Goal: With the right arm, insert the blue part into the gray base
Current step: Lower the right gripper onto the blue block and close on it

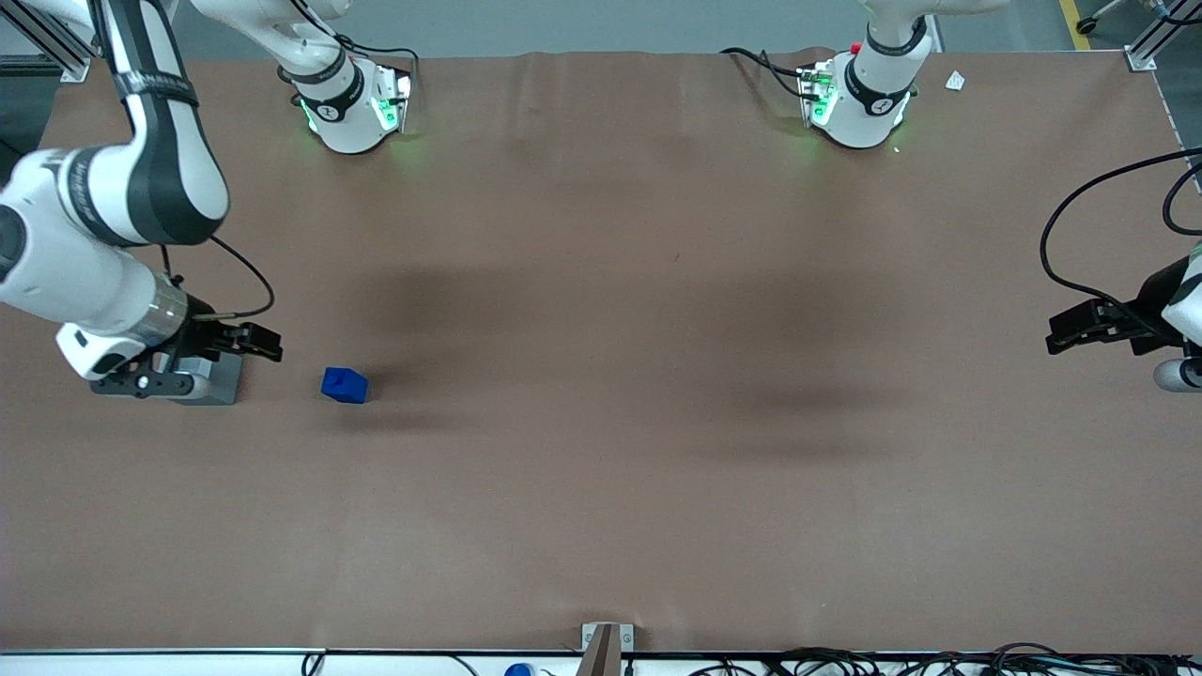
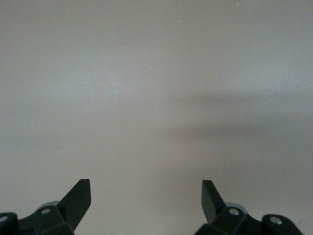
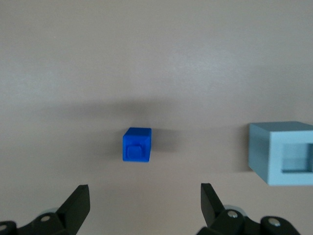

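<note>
The blue part (image 1: 345,385) lies on the brown table cover, its stepped knob facing the wrist camera (image 3: 136,145). The gray base (image 1: 218,377) stands beside it toward the working arm's end, socket visible (image 3: 283,152); in the front view the arm partly covers it. My right arm's gripper (image 1: 255,342) hovers above the gray base, a short way from the blue part. In the right wrist view the gripper (image 3: 145,197) is open, with bare table between its fingertips (image 3: 78,200). It touches neither object.
Two white arm bases (image 1: 352,108) (image 1: 859,99) stand at the table edge farthest from the front camera. A metal bracket (image 1: 606,644) and cables sit at the nearest edge. A small white scrap (image 1: 955,81) lies toward the parked arm's end.
</note>
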Robot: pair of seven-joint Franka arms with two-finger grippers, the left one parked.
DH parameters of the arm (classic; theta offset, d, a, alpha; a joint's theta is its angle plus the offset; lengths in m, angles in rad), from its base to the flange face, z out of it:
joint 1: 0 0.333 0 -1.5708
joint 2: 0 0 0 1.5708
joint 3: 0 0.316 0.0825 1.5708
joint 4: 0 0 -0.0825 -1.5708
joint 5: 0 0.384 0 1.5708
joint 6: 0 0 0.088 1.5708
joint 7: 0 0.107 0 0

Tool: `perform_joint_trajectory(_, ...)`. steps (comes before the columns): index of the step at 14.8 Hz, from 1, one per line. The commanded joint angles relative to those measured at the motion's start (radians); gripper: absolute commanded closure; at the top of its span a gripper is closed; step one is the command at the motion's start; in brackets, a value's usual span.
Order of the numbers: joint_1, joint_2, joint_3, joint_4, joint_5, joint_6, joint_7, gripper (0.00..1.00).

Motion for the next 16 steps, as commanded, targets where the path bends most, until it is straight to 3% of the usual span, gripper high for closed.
perform_joint_trajectory(1, 0.017, 0.020, -0.001, -0.075, 0.013, 0.113, 0.010, 0.00)
perform_joint_trajectory(16, 0.055, 0.204, -0.003, -0.190, 0.013, 0.448, 0.046, 0.00)
